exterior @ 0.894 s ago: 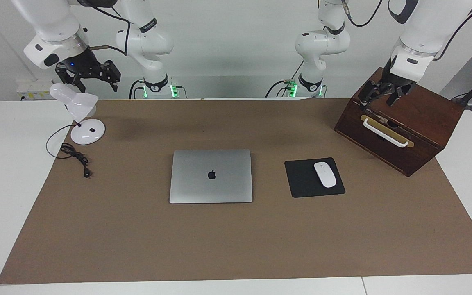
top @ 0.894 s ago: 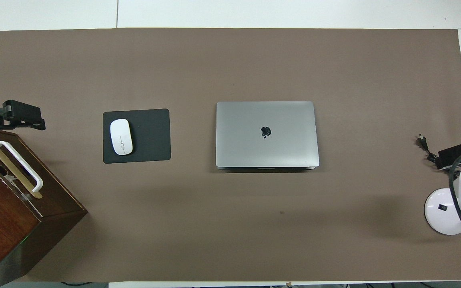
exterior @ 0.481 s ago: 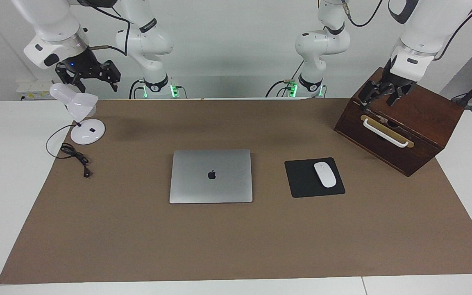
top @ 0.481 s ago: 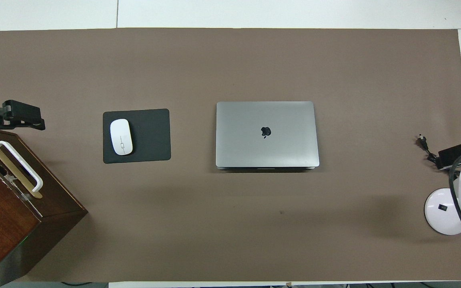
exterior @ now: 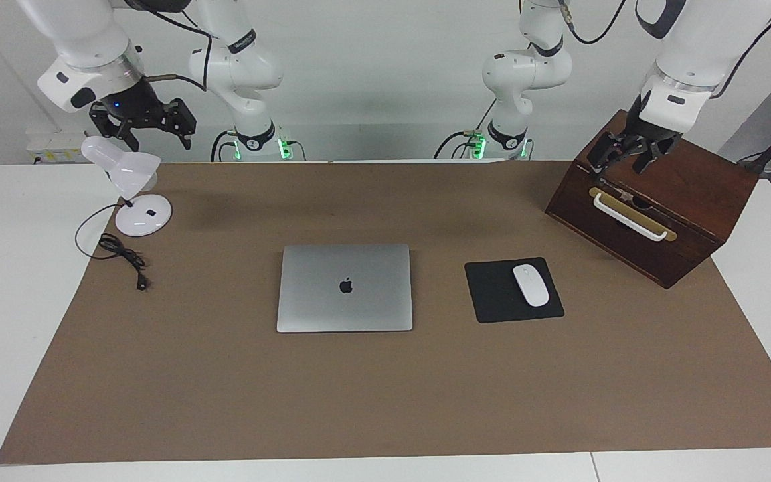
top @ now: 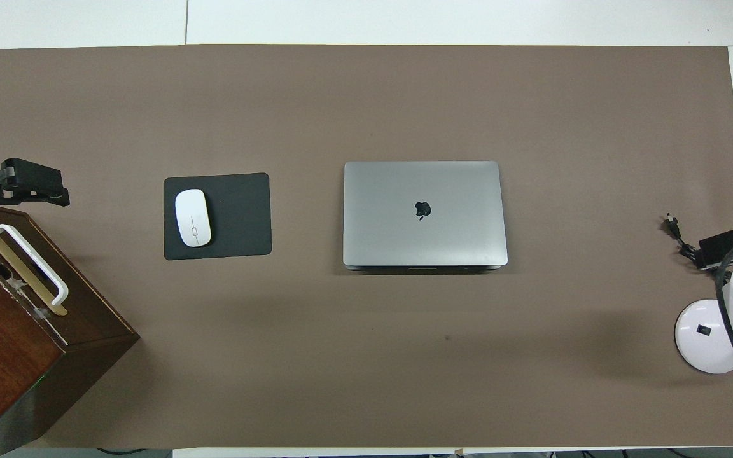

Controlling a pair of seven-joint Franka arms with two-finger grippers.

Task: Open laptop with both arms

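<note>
The laptop [exterior: 345, 287] lies closed and flat in the middle of the counter [exterior: 385, 402], lid up, free for both arms. The left jaws [exterior: 625, 155] hang spread over the wooden box [exterior: 687, 214]; the right jaws [exterior: 146, 122], also spread, over the lamp [exterior: 132, 175]. Both are well apart from the laptop.

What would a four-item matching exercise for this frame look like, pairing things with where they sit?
Things:
1. laptop
2. white mouse
3. left gripper
4. desk lamp

Places:
A. on the black mousepad
B. over the wooden box
C. closed, mid-table on the brown mat
D. at the right arm's end of the table, under the right gripper

Pairs: 1-C, 2-A, 3-B, 4-D
</note>
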